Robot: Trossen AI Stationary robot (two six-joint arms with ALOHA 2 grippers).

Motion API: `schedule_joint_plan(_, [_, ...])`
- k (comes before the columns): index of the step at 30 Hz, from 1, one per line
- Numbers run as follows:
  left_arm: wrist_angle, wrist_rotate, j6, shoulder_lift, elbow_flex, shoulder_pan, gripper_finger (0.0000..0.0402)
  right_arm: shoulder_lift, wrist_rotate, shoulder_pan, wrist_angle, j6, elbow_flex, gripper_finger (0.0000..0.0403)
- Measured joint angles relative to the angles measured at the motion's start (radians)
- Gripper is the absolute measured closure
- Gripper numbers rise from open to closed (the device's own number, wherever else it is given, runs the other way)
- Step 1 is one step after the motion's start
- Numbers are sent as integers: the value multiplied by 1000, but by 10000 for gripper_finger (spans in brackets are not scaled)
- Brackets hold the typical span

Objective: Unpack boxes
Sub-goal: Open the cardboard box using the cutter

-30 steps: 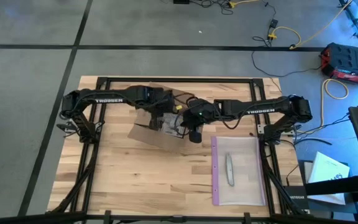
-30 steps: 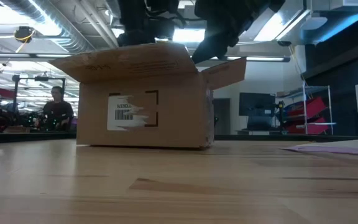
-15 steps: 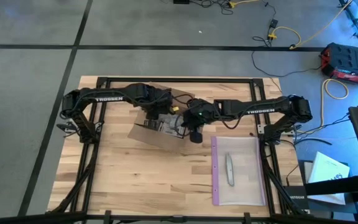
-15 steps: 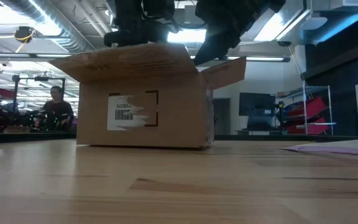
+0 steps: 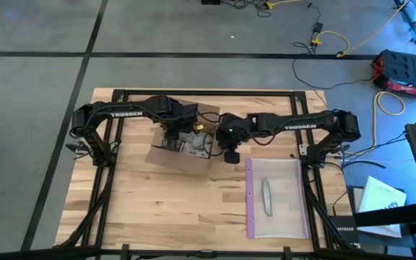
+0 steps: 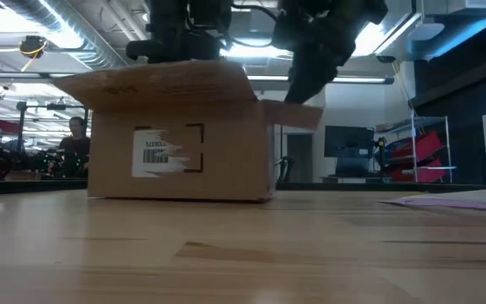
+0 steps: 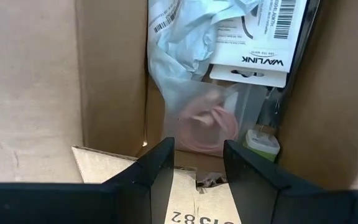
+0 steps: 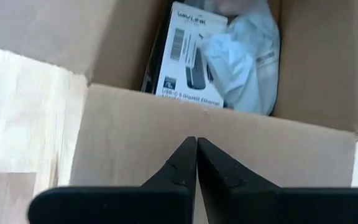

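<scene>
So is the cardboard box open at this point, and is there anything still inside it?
Open and not empty. The box's flaps are spread, and the left wrist view looks down onto a white carded package and a clear bag inside.

This is looking like a robotics lab or workshop set in a large industrial hall. A wooden butcher-block desk (image 5: 157,202) is sitting in a black metal frame on a grey floor (image 5: 35,87) marked off with dark tape lines. Cables, one of them yellow (image 5: 360,37), are trailing across that floor beside a red and black equipment case (image 5: 404,72). In the low view, exposed silver ducting (image 6: 66,29) and strip lights are running overhead (a high, open ceiling), a person (image 6: 76,143) is sitting at a distant workstation among other gear, and a dark monitor (image 6: 344,139) and red storage racks (image 6: 433,148) are standing in the background.
</scene>
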Motion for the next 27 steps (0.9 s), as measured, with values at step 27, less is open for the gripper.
schedule_joint_plan(27, [-74, -1, -56, 0, 0, 0, 274, 94, -91, 1, 196, 34, 43, 269])
